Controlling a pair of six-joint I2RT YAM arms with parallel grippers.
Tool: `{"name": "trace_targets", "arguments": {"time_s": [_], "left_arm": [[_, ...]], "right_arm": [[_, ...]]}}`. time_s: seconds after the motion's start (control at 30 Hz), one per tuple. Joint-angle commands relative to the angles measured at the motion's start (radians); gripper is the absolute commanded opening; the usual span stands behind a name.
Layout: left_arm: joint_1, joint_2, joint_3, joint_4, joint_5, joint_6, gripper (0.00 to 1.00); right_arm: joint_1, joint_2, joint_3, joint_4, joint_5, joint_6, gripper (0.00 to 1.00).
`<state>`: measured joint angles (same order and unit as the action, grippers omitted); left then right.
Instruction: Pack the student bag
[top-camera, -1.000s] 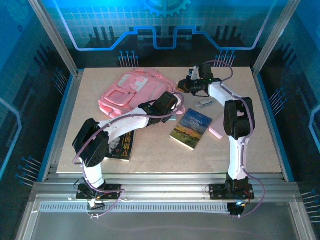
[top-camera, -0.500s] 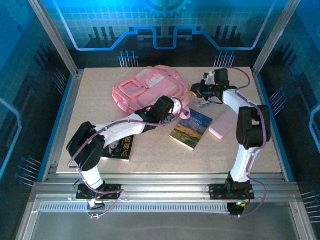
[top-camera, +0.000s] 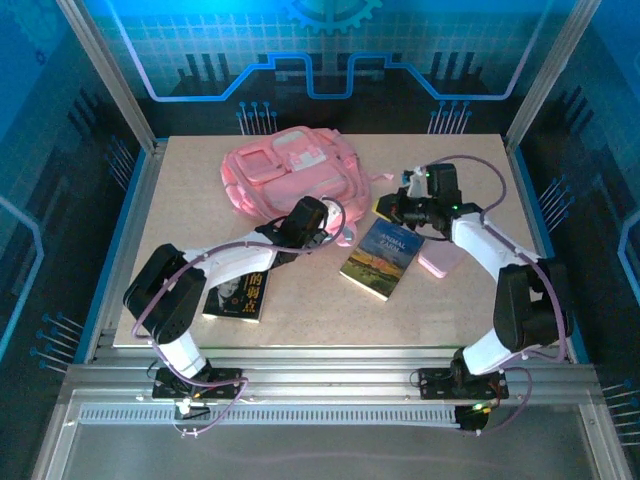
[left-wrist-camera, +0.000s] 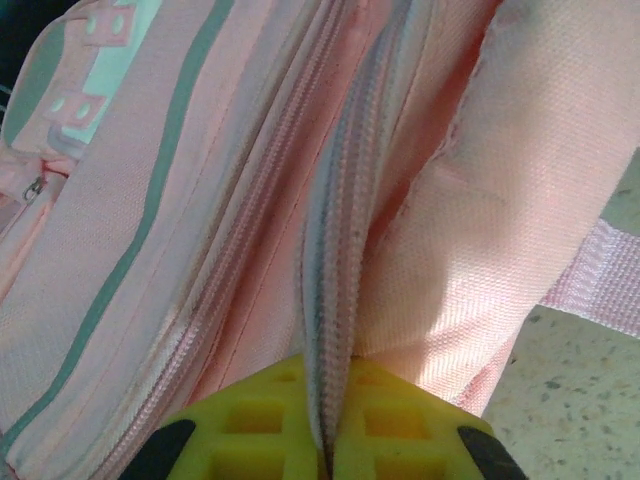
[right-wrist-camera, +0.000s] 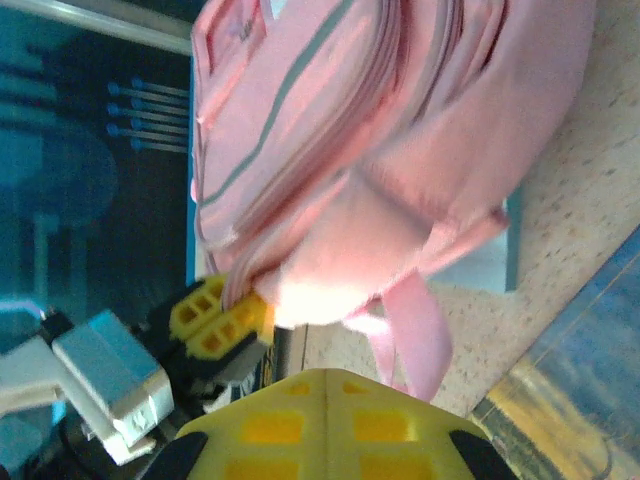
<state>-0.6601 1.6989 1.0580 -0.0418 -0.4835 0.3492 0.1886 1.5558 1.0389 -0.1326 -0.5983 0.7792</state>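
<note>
The student bag (top-camera: 285, 170) is a pink backpack lying at the back middle of the table, and it spreads across the left wrist view (left-wrist-camera: 180, 200). My left gripper (top-camera: 322, 213) is at its near right edge. It is shut on the bag's zipper seam (left-wrist-camera: 340, 260), which runs down between the yellow fingers (left-wrist-camera: 260, 410). In the right wrist view the left gripper (right-wrist-camera: 222, 310) pinches the bag (right-wrist-camera: 380, 130) at its lower edge. My right gripper (top-camera: 384, 207) sits just right of the bag, apart from it, its yellow jaws pressed together with nothing between them (right-wrist-camera: 325, 385).
A landscape-cover book (top-camera: 383, 258) lies in the middle of the table. A dark book (top-camera: 240, 295) lies partly under my left forearm. A flat pink item (top-camera: 440, 262) rests beneath my right arm. A loose pink strap (right-wrist-camera: 415, 335) hangs toward the right gripper.
The bag has shifted and turned with my left gripper still holding it. My right gripper has drawn back from the bag's right side toward the near edge, its elbow swinging out right.
</note>
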Motion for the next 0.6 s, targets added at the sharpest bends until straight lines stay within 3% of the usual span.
{"name": "trace_targets", "arguments": {"time_s": [0.0,0.03,0.07,0.23,0.4,0.57], "left_arm": [[0.003,-0.099,-0.098,0.042,-0.111,-0.078,0.0],[-0.007,-0.128,-0.138,0.051,-0.101,-0.082,0.0],[-0.017,-0.158,-0.175,0.057,-0.095,-0.087,0.0],[-0.057,-0.242,-0.271,0.059,-0.053,-0.138,0.0],[-0.08,-0.224,-0.263,0.074,-0.048,-0.143,0.0],[-0.091,-0.207,-0.253,0.09,-0.038,-0.123,0.0]], "right_arm": [[0.002,0.07,0.08,-0.076,0.08,-0.076,0.3],[0.002,0.101,0.118,-0.095,0.1,-0.103,0.51],[0.003,0.137,0.164,-0.119,0.116,-0.129,0.65],[0.003,0.38,0.419,-0.18,0.094,-0.189,0.96],[0.063,0.584,0.549,-0.127,-0.006,-0.09,1.0],[0.133,0.712,0.614,-0.037,-0.085,0.002,0.92]]}}
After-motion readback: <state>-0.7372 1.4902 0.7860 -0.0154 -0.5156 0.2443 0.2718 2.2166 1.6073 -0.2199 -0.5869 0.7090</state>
